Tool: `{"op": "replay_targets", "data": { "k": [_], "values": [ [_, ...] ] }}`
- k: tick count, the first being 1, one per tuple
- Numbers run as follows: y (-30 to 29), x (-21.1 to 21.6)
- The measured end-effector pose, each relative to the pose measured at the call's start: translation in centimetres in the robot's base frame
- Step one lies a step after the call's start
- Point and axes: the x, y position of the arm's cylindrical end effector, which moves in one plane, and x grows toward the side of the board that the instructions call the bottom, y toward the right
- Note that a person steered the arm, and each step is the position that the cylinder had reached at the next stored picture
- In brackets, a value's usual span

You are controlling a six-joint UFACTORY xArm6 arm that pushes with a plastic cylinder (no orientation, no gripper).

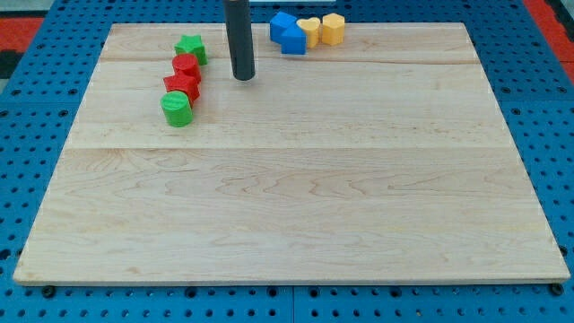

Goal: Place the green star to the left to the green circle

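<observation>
A pale wooden board (296, 197) made of joined planks fills most of the view, lying on a blue pegboard surface (36, 135) dotted with holes; patches of red show beyond the blue at the view's top corners. My tip (243, 78) rests on the board near its top edge, left of centre; it is a plain dark rod with no jaws, holding nothing and touching no block. The green star (191, 48) sits near the board's top-left corner, to the view's left of my tip and a little higher. Below it, running toward the view's bottom, come two red blocks (184, 77) packed close together, their shapes hard to make out, and then the green circle (178, 109), touching the lower red block. So the green star lies above the green circle, slightly to its right. Near the top edge, right of my tip, two blue blocks (288, 34) and two yellow blocks (323, 30) cluster together
</observation>
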Motion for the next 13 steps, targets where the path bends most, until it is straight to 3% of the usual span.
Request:
{"op": "replay_targets", "data": {
  "k": [2,5,9,11,13],
  "values": [
    [-2.7,-0.2],
    [-3.9,-5.9],
    [-12.5,-5.0],
    [-15.3,-6.1],
    [-15.9,-4.3]
  ]
}}
